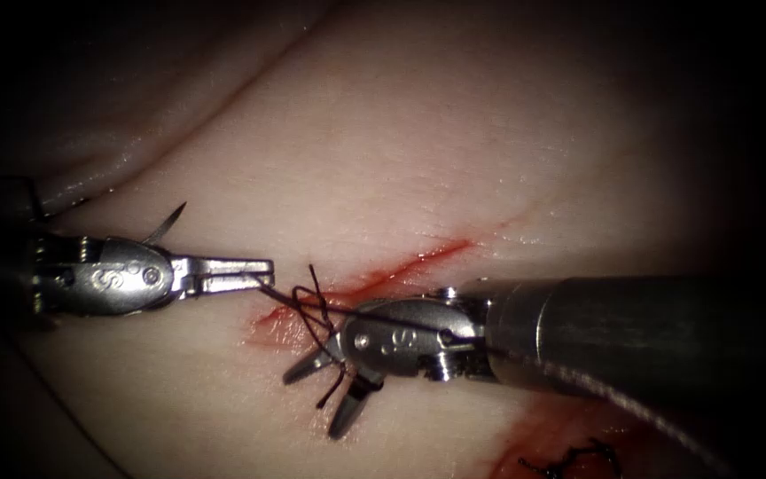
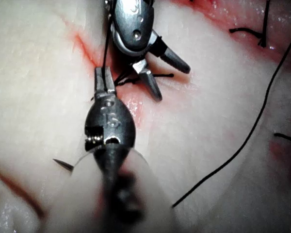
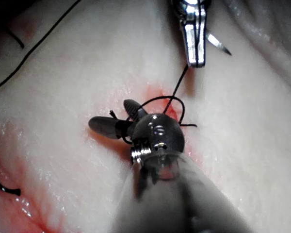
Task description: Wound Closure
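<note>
Left tool (image 1: 263,274): jaws closed on the thread (image 1: 312,310) at their tips, just left of the cut's lower end.
Right tool (image 1: 319,396): jaws spread wide and holding nothing; loops of thread lie around and between them.
Needle (image 1: 165,223): a pointed sliver shows beside the left tool's wrist, on the left of the cut; it seems to lie free of the tissue and of both tools, though most of its curve is hidden.
Cut (image 1: 401,266): a slanting red line, with red fluid (image 1: 269,326) pooled at its lower left end, where the thread enters.
Tissue (image 1: 418,133): a broad bare stretch above and to the right of the cut; a fold edge runs along the upper left.
Room: the two tools' tips stand near each other but apart, over the cut's lower end.
Cut ends of thread (image 1: 578,459): dark ends in a second red patch below the right tool's shaft.
Loose thread: in the left wrist view a long strand (image 2: 252,131) trails across bare tissue well away from the tools.
</note>
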